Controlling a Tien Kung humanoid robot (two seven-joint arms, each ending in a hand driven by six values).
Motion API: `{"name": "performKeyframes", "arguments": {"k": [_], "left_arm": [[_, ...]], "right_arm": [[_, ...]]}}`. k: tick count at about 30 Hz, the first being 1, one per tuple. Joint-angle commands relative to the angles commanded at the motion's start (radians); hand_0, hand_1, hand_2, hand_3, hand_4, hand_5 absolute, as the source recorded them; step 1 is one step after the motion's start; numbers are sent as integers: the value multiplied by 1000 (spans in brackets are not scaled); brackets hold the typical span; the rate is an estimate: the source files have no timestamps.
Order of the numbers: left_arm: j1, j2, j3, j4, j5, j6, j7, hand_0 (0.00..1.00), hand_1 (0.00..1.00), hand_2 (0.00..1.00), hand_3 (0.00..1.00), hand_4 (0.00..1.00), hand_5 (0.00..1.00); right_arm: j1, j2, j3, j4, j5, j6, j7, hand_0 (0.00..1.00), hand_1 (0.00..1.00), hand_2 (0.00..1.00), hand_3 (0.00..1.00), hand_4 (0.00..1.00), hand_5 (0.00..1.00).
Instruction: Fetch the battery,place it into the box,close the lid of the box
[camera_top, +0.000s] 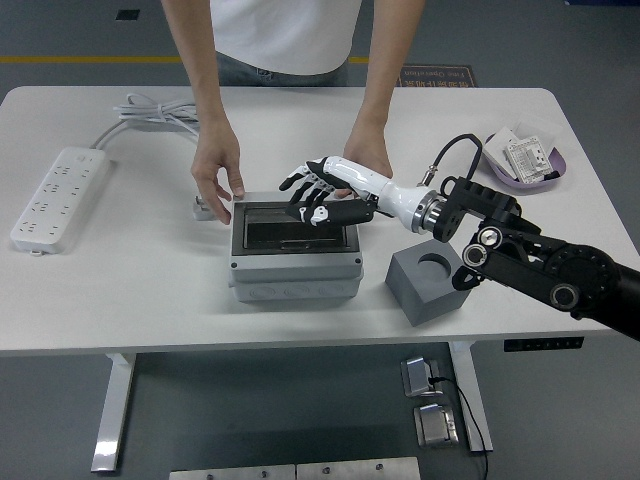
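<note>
The right hand lies palm-down over the far right part of the grey box, fingers spread and relaxed, gripping nothing, resting on or just above the dark transparent lid. The lid looks folded down flat or nearly so over the box opening; whether it has latched cannot be told. The battery cannot be made out through the dark lid. The lid's long axis runs left to right across the tabletop, and the hand sits toward its hinge side at the far edge, so any final press would need to go straight down and perhaps nearer the front edge. The person's hands steady the box from behind at its two far corners. A grey block with a round recess stands just right of the box. The left arm is out of view
</note>
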Motion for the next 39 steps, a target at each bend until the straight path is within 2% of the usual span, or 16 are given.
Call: {"name": "performKeyframes", "arguments": {"k": [4,9,10,12,14,16,20,22,24,27,29,34,35,39], "left_arm": [[13,-5,-10,2,2,-1,1,640,709,662,683,693,190],[31,-17,-33,5,8,-2,1,639,710,662,683,693,192],[34,-20,-37,5,10,-2,2,639,710,662,683,693,192],[39,-24,-42,6,12,-3,2,639,709,662,684,693,191],[45,-29,-55,7,18,-3,2,639,709,662,684,693,191],[48,-32,-62,7,21,-2,1,639,709,662,684,693,191],[54,-40,-71,9,25,-1,0,640,709,662,685,693,190],[54,-42,-74,9,27,-1,0,641,709,663,684,693,192],[54,-42,-76,10,30,-1,0,641,709,663,684,693,192],[52,-42,-79,10,32,-1,-1,641,709,663,684,693,192],[50,-43,-75,11,31,0,-1,640,710,663,685,694,194],[48,-47,-69,12,28,0,0,640,710,663,685,694,194],[48,-47,-70,12,29,1,0,641,709,663,685,695,193],[49,-51,-90,13,44,2,3,641,709,663,685,695,193]], "right_arm": [[-88,-30,123,87,-78,69,-70,548,551,617,712,700,446],[-250,29,312,223,-158,180,-204,542,545,609,711,698,443],[-281,37,345,248,-158,182,-209,542,545,609,711,698,443],[-353,46,423,299,-143,153,-177,536,538,605,711,701,438],[-429,62,507,342,-100,96,-105,536,538,605,711,701,438],[-489,77,578,353,-62,49,-39,536,538,605,711,701,438],[-608,119,718,289,80,-63,126,528,533,605,688,707,447],[-650,128,770,241,158,-94,204,518,532,603,654,705,467],[-678,133,815,197,232,-98,267,518,532,603,654,705,467],[-683,134,874,133,313,-43,298,518,532,603,654,705,467],[-673,129,914,87,318,1,270,507,510,566,617,711,473],[-643,115,979,-27,299,95,213,507,510,566,617,711,473],[-638,113,987,-49,294,106,206,495,519,560,619,771,648],[-626,110,1013,-116,276,136,181,495,519,560,619,771,648]]}}
